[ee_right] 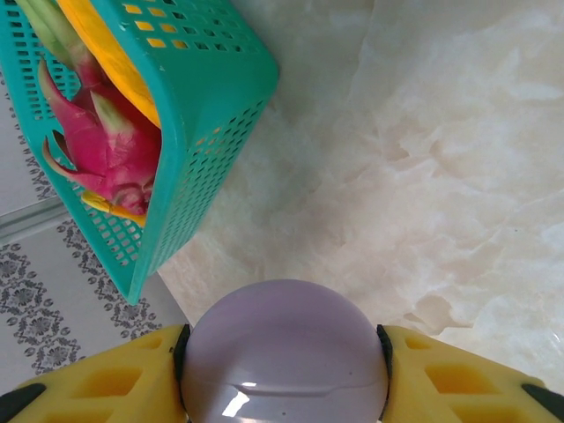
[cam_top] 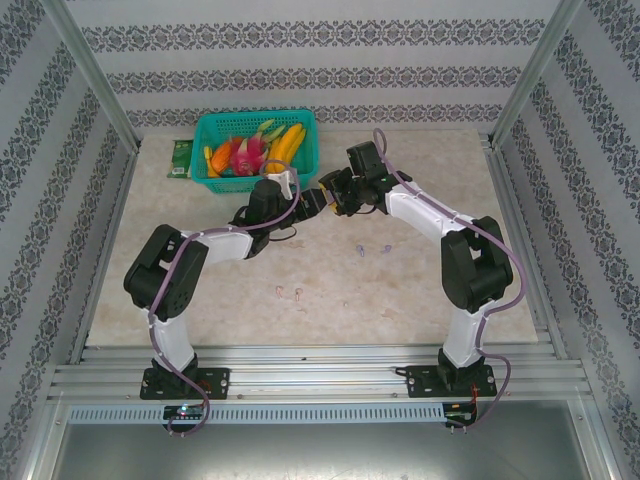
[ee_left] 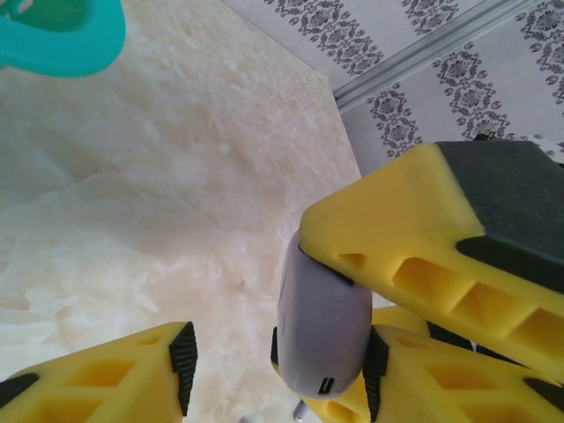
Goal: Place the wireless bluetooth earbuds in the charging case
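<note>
A pale purple charging case [ee_right: 284, 339], lid closed, is clamped between the yellow fingers of my right gripper [ee_right: 284, 388], held above the table near the basket. In the left wrist view the same case [ee_left: 322, 322] hangs between the fingers of my left gripper [ee_left: 278, 368], which is open; the case sits close against its right pad [ee_left: 375, 370]. Both grippers meet at the table's middle back, left gripper [cam_top: 303, 207], right gripper [cam_top: 335, 192]. Two pale purple earbuds [cam_top: 360, 249] and two pale pink earbuds [cam_top: 281, 292] lie loose on the table.
A teal basket [cam_top: 203, 182] of toy fruit stands at the back left, close to both grippers, with a green packet [cam_top: 181, 158] beside it. The basket wall [ee_right: 189, 141] shows just left of the held case. Metal frame posts border the table.
</note>
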Robot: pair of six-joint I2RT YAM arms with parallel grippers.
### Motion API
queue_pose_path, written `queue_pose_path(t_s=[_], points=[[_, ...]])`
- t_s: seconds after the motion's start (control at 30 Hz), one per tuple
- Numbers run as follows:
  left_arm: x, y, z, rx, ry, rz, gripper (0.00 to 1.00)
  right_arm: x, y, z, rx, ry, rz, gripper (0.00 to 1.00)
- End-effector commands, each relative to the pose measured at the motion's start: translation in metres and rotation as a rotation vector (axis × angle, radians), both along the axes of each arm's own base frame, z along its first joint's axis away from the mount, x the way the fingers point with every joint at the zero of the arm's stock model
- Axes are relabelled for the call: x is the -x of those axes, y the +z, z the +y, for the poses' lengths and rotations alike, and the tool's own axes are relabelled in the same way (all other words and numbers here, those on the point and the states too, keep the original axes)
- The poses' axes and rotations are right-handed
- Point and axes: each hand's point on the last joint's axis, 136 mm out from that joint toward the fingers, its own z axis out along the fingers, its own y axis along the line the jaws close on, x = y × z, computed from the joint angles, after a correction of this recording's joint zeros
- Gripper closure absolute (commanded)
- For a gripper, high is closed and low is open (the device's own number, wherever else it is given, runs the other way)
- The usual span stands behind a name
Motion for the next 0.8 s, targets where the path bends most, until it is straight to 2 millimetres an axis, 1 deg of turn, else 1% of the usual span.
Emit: queue_pose_path(t_s=[0.0, 0.23, 0.53, 0.67, 0.77], points=[[-0.0050, 0.0185, -0.0129, 0.033, -0.026, -0.063, 0.47, 0.0037, 0.0170, 0.0065, -0.038, 0.009, -0.025, 0.51], [-0.0076, 0.0149, -0.0155, 0.033, -0.024, -0.059, 0.53, 0.0047, 0.0145, 0.0100, -0.045, 0.010, -0.017, 0.51], [-0.0091, 0.0113, -0.0182, 0.040, -0.009, -0.060, 0.54, 0.0049, 0.0135, 0.0123, -0.056, 0.004, -0.010, 0.51], [-0.0105, 0.0133, -0.0185, 0.050, 0.001, -0.065, 0.54, 0.0054, 0.0113, 0.0126, -0.061, -0.005, -0.001, 0.51], [-0.0096, 0.0132, -0.0174, 0.061, 0.019, -0.069, 0.52, 0.0052, 0.0079, 0.0125, -0.081, -0.029, 0.012, 0.51]])
